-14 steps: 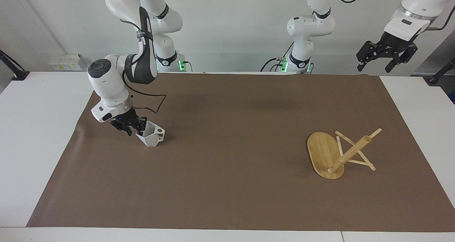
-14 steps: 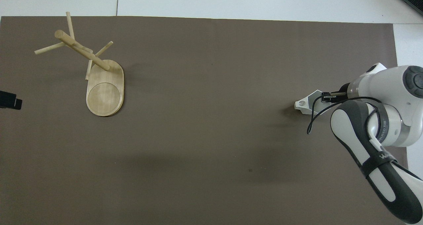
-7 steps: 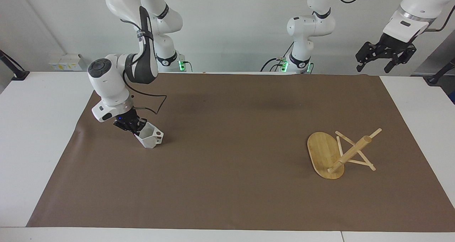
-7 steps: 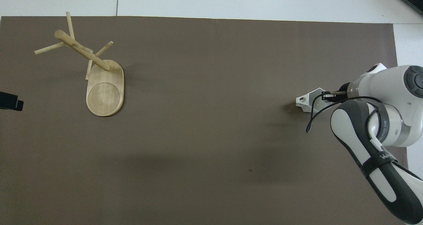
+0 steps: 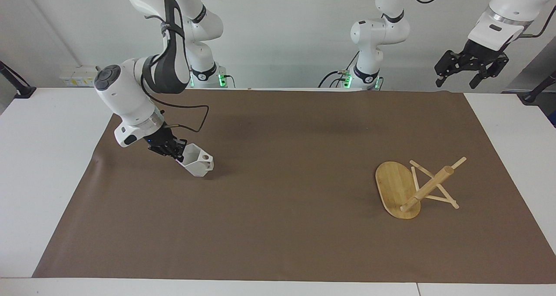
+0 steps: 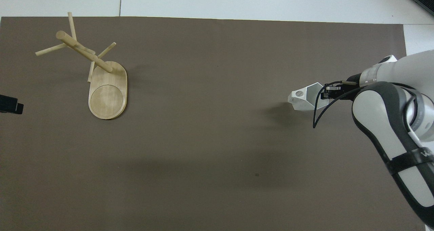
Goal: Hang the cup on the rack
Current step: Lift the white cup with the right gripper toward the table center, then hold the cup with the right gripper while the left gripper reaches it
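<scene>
White cup (image 5: pixel 197 165) in the grip, bamboo rack (image 5: pixel 412 187) well apart from it.

We see the small faceted cup tilted, clamped by its rim in the right gripper (image 5: pixel 176 152) over the brown mat, its blocky handle with the round hole pointing away from the hand. The rack stands well away from that hand, toward the left arm's end of the table: an oval flat base, a thick round post and thin crossing pegs, all bare.
</scene>
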